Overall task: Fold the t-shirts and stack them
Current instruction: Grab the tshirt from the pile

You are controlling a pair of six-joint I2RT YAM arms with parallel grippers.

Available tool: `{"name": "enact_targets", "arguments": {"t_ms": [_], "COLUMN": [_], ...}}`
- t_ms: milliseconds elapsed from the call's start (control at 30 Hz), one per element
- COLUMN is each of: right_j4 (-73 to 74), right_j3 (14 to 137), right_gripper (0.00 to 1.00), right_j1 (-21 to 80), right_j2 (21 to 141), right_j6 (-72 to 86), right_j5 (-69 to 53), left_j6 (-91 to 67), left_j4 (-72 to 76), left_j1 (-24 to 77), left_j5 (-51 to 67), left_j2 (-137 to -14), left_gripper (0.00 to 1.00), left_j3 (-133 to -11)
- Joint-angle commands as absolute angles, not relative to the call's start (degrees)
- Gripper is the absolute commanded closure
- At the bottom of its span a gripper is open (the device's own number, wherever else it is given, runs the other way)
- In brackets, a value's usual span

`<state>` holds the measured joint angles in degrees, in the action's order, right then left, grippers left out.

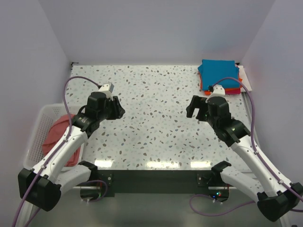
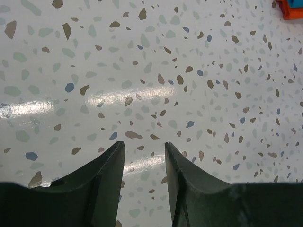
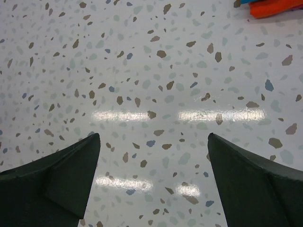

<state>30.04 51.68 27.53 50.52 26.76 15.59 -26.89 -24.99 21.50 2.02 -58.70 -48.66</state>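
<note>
A folded teal-blue t-shirt [image 1: 218, 73] lies on top of a folded orange t-shirt [image 1: 231, 90] at the table's far right corner. The orange one also shows at the upper right edge of the left wrist view [image 2: 291, 9] and of the right wrist view [image 3: 274, 8]. A crumpled dusty-red t-shirt [image 1: 59, 137] fills the white mesh basket [image 1: 40, 120] at the left. My left gripper [image 1: 118, 109] [image 2: 144, 144] hovers over bare tabletop, its jaws partly apart and empty. My right gripper [image 1: 191, 108] [image 3: 154, 135] stands wide open over the table, empty, short of the stack.
The speckled terrazzo tabletop [image 1: 156, 109] stretches between the two grippers. White walls close in the back and both sides. The basket sits off the table's left edge beside the left arm.
</note>
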Motion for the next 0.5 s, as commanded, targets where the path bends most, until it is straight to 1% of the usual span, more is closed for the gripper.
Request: {"name": "enact_targets", "arguments": {"t_ms": [0,67,167,233,267,367,433,467], "right_j4": [31.28,31.99,33.22,33.66,33.66,34.01,33.14,32.79], "right_j3": [52.03,52.12,52.29,52.47,52.47,52.12,51.07,50.63], "right_gripper": [0.01,0.01,0.01,0.01,0.01,0.01,0.01,0.01], "right_j1": [27.51,27.51,27.42,27.51,27.42,27.42,27.51,27.42], "right_j2": [50.36,50.36,50.19,50.36,50.71,51.32,51.76,51.94], "right_j6": [25.93,25.4,25.22,25.14,25.14,25.31,25.49,25.75], "right_j5": [17.31,17.4,17.76,16.62,16.26,15.3,14.51,13.28], "left_j6": [-28.12,-28.3,-29.53,-31.37,-32.07,-35.15,-38.49,-39.37], "left_j4": [-24.26,-25.4,-28.29,-31.79,-33.21,-40.41,-45.32,-46.57], "left_j1": [21.18,21.18,21.18,21.09,21.01,18.03,12.76,10.66], "left_j5": [0.44,0.18,-5.52,-11.38,-13.69,-21.78,-26.34,-27.15], "left_j2": [-57.66,-57.74,-58.01,-58.62,-59.93,-63.61,-65.21,-66.35], "left_gripper": [0.55,0.55,0.54,0.49,0.43,0.39,0.36,0.33], "left_j3": [-51.59,-52.64,-55.36,-58.43,-59.75,-65.9,-69.24,-69.78]}}
